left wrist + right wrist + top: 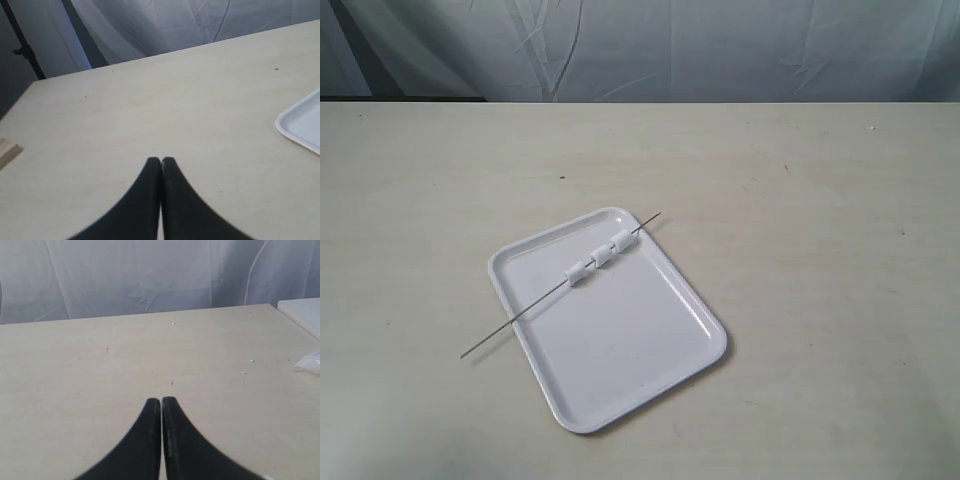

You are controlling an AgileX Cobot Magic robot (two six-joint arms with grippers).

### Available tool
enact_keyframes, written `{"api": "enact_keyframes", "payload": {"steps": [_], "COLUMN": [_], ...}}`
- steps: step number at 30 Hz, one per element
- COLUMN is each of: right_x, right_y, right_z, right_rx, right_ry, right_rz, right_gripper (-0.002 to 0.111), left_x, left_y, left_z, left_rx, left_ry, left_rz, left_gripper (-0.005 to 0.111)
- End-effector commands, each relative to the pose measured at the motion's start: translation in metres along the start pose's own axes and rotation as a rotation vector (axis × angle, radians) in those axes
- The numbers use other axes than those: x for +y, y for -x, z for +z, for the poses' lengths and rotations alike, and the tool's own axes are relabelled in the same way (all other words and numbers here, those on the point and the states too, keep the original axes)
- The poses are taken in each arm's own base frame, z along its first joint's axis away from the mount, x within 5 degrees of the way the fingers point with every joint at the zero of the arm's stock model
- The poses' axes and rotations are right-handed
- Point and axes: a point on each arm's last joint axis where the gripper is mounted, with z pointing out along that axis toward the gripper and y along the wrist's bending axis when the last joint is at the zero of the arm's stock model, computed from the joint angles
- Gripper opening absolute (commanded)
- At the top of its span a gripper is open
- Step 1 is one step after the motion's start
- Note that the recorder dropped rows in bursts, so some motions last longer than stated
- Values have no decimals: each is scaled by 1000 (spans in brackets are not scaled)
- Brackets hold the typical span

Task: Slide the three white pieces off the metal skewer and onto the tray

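A glossy white tray [650, 370] lies on the pale table in the exterior view. The thin metal skewer [525, 315] rests diagonally across the tray's far part, both ends sticking out past the rim. Three white pieces [599, 257] are threaded on it close together, above the tray. Neither arm shows in the exterior view. My left gripper [161, 160] is shut with nothing in it, over bare table, and a corner of the tray [302, 125] appears in its view. My right gripper [161, 400] is shut and empty over bare table, with no task object in its view.
A grey cloth backdrop [640, 45] hangs behind the table's far edge. A small wooden block [7, 152] lies in the left wrist view. In the right wrist view, a white slab [302, 315] and a clear plastic scrap [312, 362] sit by the table's edge.
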Motion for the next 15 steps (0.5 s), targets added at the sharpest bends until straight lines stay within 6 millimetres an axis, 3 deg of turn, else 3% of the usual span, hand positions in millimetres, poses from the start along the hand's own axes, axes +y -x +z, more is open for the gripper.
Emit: {"api": "enact_keyframes", "payload": {"steps": [1, 6, 15], "right_x": [0, -1, -2], "right_y": [9, 30, 32], "right_z": [-1, -6, -6], "right_rx": [-109, -346, -374], "right_ry": [-2, 14, 17], "right_rz": [23, 186, 242], "right_gripper": [2, 2, 2], "left_x": [3, 6, 6], "left_y": [13, 35, 40], "left_z": [-1, -8, -10], "left_rx": [-160, -411, -469], "left_ry": [42, 66, 75], "left_rz": [60, -5, -3], "left_gripper": [0, 0, 0]}}
